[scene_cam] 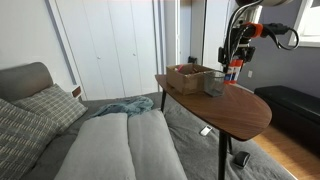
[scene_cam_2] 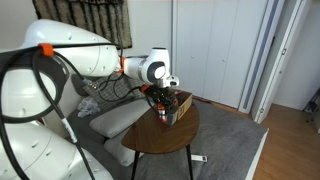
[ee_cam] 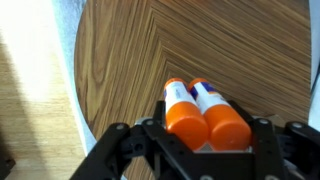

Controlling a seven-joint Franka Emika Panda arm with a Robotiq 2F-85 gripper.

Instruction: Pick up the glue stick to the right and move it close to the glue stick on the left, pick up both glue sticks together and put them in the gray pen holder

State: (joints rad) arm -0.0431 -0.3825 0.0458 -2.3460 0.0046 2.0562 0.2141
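Gripper [ee_cam: 205, 138] clamped on both glue sticks [ee_cam: 200, 112], raised over the round wooden table [ee_cam: 120, 60].
Wrist view only: the grip itself, with two white sticks side by side and touching, orange caps toward the camera, pinched between the fingers [ee_cam: 150, 128]; jaws closed to the width of the pair. Exterior view only: the gray pen holder [scene_cam: 214, 84] stands on the table just beside and below the hand, the brown box [scene_cam: 188, 77] beyond the holder. There the sticks show as white and orange shapes at the fingertips.
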